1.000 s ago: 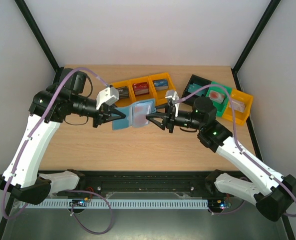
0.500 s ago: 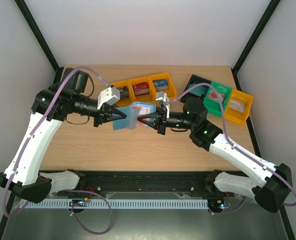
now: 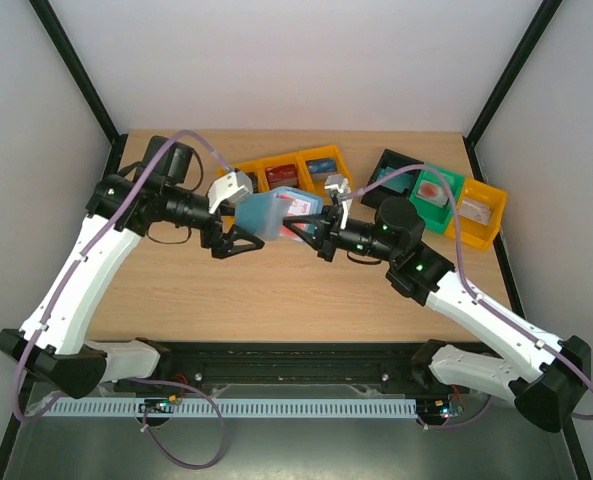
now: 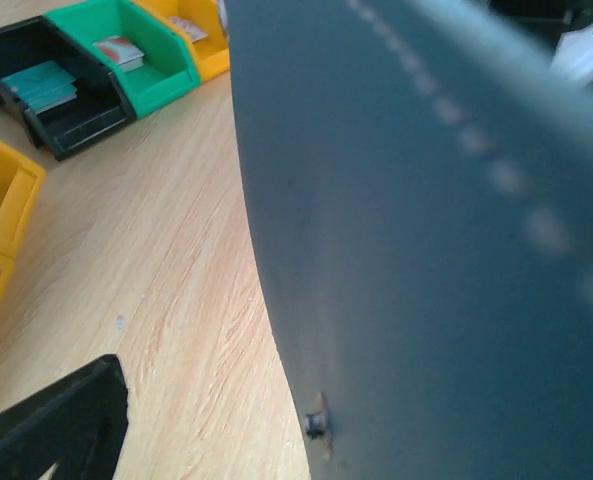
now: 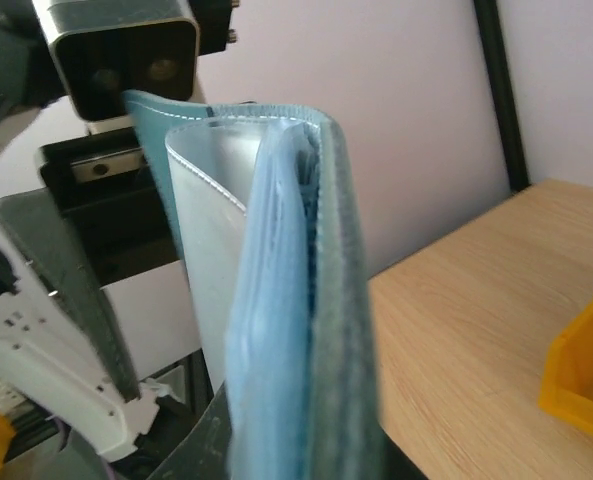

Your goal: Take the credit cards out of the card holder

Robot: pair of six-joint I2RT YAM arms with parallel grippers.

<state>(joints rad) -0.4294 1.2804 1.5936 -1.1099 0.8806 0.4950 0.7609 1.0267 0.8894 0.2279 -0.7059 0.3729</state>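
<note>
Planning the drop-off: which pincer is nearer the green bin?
Right. The right pincer sits left of the green bin, at the card holder; the left pincer is farther left, beyond it.

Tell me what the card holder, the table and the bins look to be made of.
Card holder: soft teal fabric or faux leather, matte, with a stitched edge. Its inner sleeves look like clear, glossy plastic film. Table: wood or wood-look laminate, smooth, with pale grain lines. Bins: probably hard moulded plastic, in solid colours with a slight sheen.
</note>
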